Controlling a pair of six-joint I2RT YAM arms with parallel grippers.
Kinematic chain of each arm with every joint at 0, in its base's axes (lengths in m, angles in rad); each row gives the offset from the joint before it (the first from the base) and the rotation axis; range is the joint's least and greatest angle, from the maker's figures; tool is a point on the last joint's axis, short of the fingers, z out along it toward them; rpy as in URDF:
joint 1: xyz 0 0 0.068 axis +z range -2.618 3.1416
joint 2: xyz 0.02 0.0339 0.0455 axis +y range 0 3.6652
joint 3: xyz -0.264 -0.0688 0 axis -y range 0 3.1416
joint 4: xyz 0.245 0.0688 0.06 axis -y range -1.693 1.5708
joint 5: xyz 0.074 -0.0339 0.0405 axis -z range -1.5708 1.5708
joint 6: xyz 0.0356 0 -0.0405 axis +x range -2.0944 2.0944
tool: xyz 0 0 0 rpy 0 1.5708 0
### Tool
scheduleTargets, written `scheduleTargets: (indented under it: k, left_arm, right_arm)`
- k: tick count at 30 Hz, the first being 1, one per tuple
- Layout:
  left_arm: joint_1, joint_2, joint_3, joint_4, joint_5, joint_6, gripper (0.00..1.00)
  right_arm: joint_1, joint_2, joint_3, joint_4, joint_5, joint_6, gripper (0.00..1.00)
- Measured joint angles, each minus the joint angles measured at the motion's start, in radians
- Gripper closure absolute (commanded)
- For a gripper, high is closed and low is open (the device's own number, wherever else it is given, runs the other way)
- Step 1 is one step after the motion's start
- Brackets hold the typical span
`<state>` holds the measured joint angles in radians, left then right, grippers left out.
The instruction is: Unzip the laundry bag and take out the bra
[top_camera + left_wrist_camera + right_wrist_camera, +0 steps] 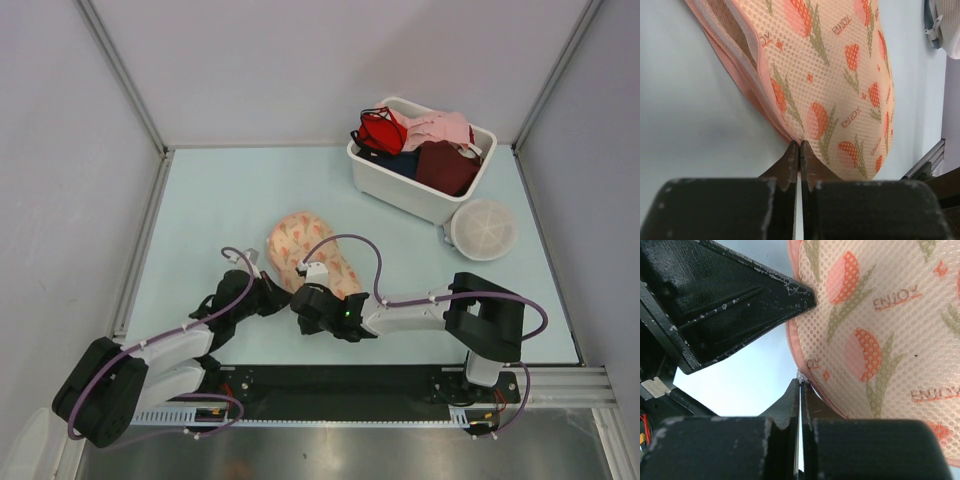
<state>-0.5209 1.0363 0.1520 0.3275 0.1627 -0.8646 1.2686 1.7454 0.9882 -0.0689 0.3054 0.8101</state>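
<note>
The laundry bag is lying flat on the pale table, about in the middle and a little toward the near side, with its long axis running from far-left to near-right. Both arms are reaching low over the table and their tips are meeting at the near end of the bag. The left arm is stretching from its base at the near-left corner toward the right, with the elbow bent and the wrist close to the surface, so the left gripper is pointing at the bag's near-left edge. The right arm is extending from its base on the right toward the left, almost horizontal, and the right gripper is coming to the same edge from the other side. In the left wrist view the left gripper is showing its jaws pressed together, with the tips touching the pink seam of the bag; I cannot tell if any fabric is caught between them. In the right wrist view the right gripper is also pressing its jaws together, and a small pale bit is sitting just at the tips, against the seam of the bag; what it is, I cannot tell. One finger of the left gripper is touching the bag's edge just beside it. A white bin of garments is standing at the far right, well apart, with a round white mesh disc just beside it.
</note>
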Motion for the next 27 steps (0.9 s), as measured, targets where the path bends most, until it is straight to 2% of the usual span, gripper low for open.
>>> scheduleTargets:
  k: [17,27]
  left_arm:
    - [0.000,-0.005,0.050,-0.064,-0.049,0.024,1.00]
    - [0.056,0.010,0.078,-0.085,-0.066,0.066,1.00]
  right_arm:
    - [0.000,-0.016,-0.020,-0.001,0.013,0.014,1.00]
    - [0.006,-0.080,-0.077,-0.016,0.038,0.055,1.00]
